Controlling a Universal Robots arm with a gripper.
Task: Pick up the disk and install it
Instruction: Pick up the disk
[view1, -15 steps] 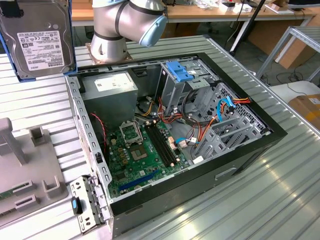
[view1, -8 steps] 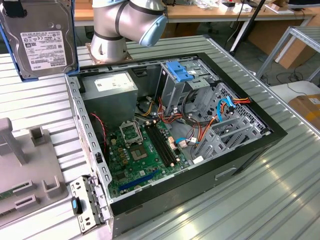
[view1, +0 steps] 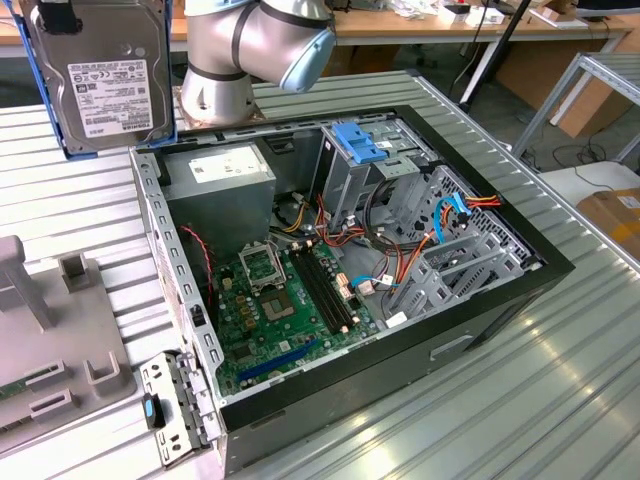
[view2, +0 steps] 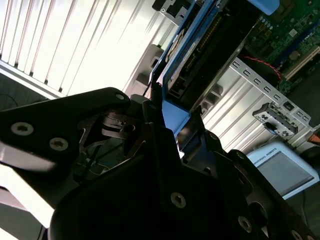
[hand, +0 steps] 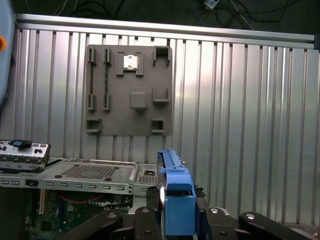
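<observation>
Blue-frame disk (view1: 97, 72) clamped w/in tool (hand: 177, 216).

Ribbed metal table (view1: 560, 400) carrying an open computer case and a grey plate.

The table top is bright sheet metal with long parallel ribs, and it also shows in the first wrist view (hand: 240, 125). A black computer case (view1: 470, 335) lies on its side in the middle, open side up and set square with the ribs. At the exterior view's left, just beside the case, a flat grey plate (view1: 60, 340) with raised blocks and slots rests on the ribs; the first wrist view shows it too (hand: 129, 120). Behind the case stands the arm's round base (view1: 215, 100).
</observation>
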